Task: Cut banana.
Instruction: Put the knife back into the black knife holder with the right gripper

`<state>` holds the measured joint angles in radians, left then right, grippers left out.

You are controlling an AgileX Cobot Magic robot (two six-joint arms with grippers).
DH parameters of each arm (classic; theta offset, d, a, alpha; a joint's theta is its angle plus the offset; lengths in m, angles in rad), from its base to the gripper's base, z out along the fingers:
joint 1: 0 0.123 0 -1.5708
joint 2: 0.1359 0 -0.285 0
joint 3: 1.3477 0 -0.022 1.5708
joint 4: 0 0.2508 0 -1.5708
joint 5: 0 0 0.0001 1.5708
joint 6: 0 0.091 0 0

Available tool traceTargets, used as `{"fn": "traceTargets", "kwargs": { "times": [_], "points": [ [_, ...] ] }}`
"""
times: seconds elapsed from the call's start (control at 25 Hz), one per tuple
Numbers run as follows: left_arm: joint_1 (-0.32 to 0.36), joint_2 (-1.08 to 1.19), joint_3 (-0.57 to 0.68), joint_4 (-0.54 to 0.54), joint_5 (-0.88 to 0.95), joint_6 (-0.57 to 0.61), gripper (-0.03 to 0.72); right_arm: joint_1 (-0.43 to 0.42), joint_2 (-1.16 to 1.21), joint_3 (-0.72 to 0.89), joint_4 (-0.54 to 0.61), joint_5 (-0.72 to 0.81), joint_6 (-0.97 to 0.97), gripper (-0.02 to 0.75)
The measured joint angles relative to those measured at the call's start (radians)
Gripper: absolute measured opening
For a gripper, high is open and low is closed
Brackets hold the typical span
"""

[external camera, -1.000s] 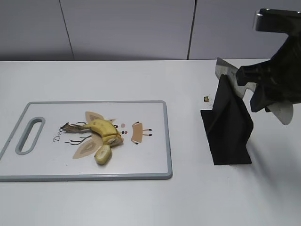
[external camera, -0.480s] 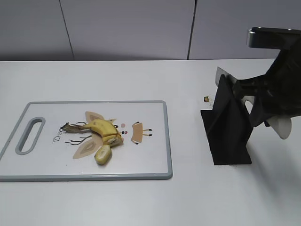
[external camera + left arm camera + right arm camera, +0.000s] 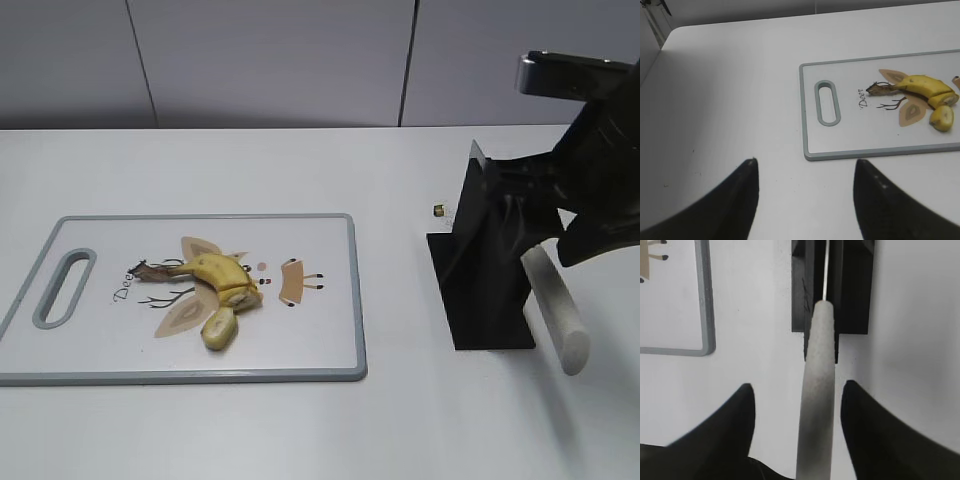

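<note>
White table (image 3: 300,430): one cutting board (image 3: 330,300) left bearing one banana (image 3: 222,272), one loose chunk (image 3: 218,328); one knife (image 3: 817,405) in one black holder (image 3: 485,270) right; both the left gripper (image 3: 805,200) and the right gripper (image 3: 796,425) spread, empty.

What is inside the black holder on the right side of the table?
The black holder has a knife blade standing in its slot; the pale grey handle sticks out between the open right gripper. Most of the blade is hidden inside.
</note>
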<state>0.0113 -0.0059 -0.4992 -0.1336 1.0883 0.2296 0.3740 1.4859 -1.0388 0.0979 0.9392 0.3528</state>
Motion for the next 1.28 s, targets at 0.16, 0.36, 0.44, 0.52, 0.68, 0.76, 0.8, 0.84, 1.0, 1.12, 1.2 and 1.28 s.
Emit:
{"fn": "traceTargets", "kwargs": {
  "times": [0.16,0.36,0.44,0.52,0.68,0.76,0.8,0.84,1.0,1.12,1.2,1.28],
  "points": [
    [0.0,0.0,0.0,0.0,0.0,0.0,0.583,0.0,0.0,0.0,-0.011,-0.008,-0.007,0.494],
    [0.0,0.0,0.0,0.0,0.0,0.0,0.583,0.0,-0.02,0.0,-0.034,-0.005,-0.04,0.532],
    [0.0,0.0,0.0,0.0,0.0,0.0,0.583,0.0,-0.054,0.0,-0.036,0.016,-0.061,0.533],
    [0.0,0.0,0.0,0.0,0.0,0.0,0.583,0.0,-0.105,0.0,-0.037,0.061,-0.088,0.533],
    [0.0,0.0,0.0,0.0,0.0,0.0,0.583,0.0,-0.208,0.011,-0.037,0.159,-0.155,0.533],
    [0.0,0.0,0.0,0.0,0.0,0.0,0.583,0.0,-0.279,0.049,-0.034,0.166,-0.18,0.533],
    [0.0,0.0,0.0,0.0,0.0,0.0,0.583,0.0,-0.319,0.077,-0.033,0.16,-0.19,0.533],
    [0.0,0.0,0.0,0.0,0.0,0.0,0.583,0.0,-0.352,0.103,-0.033,0.149,-0.194,0.533],
    [0.0,0.0,0.0,0.0,0.0,0.0,0.583,0.0,-0.527,0.232,-0.031,0.076,-0.216,0.533],
    [0.0,0.0,0.0,0.0,0.0,0.0,0.583,0.0,-0.658,0.322,-0.03,0.031,-0.279,0.533],
    [0.0,0.0,0.0,0.0,0.0,0.0,0.583,0.0,-0.746,0.376,-0.03,0.026,-0.308,0.533],
    [0.0,0.0,0.0,0.0,0.0,0.0,0.583,0.0,-0.827,0.417,-0.03,0.027,-0.32,0.533]
  ]
}}
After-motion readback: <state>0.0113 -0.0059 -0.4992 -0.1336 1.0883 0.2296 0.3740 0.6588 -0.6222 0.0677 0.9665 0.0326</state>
